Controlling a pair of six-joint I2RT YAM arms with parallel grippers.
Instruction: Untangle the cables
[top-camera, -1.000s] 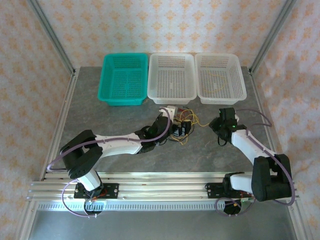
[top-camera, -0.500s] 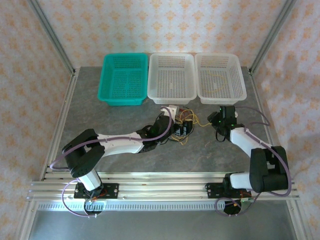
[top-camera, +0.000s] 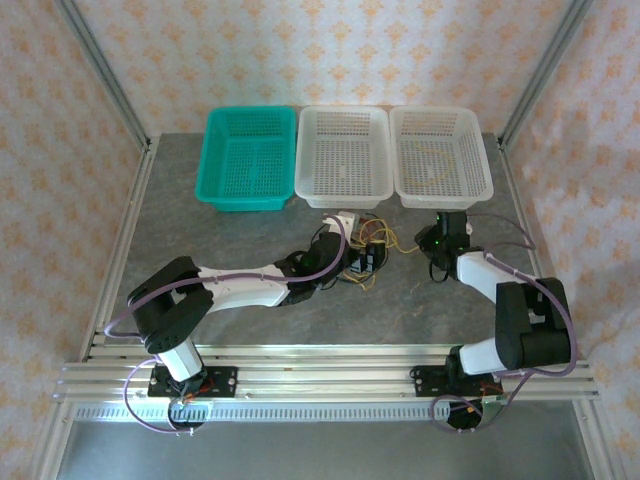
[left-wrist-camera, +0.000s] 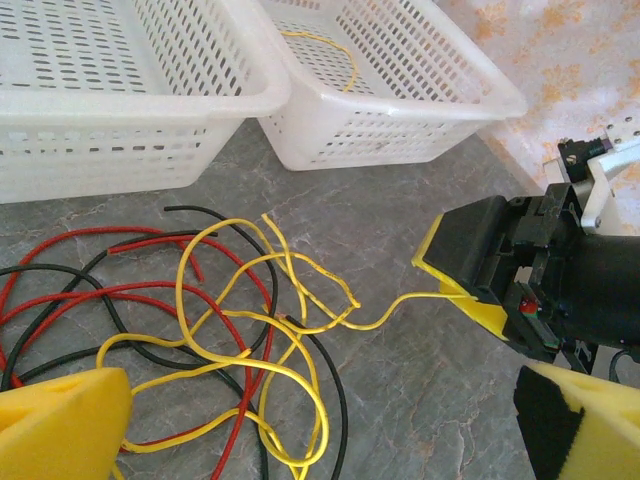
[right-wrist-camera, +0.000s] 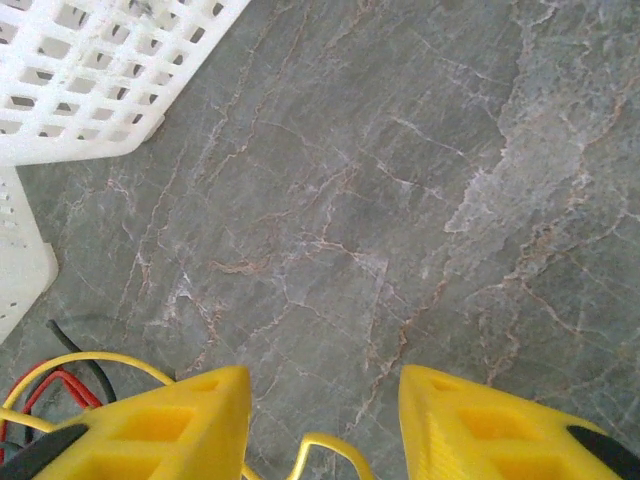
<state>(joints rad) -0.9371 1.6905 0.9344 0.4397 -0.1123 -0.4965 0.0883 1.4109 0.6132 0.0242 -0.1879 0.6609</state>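
Grey marbled tabletop (top-camera: 400, 310) beneath: my left gripper (left-wrist-camera: 320, 425) gapes wide over the cables (left-wrist-camera: 230, 320); my right gripper (right-wrist-camera: 325, 400), just right of them, stands parted astride one yellow strand (right-wrist-camera: 320, 439).

Cables (left-wrist-camera: 287, 320) off the left wrist view's left and bottom edges

We see both arms reaching inward, the left gripper (left-wrist-camera: 330, 412) raised and right gripper (right-wrist-camera: 325, 395) low, fingers spread apart.
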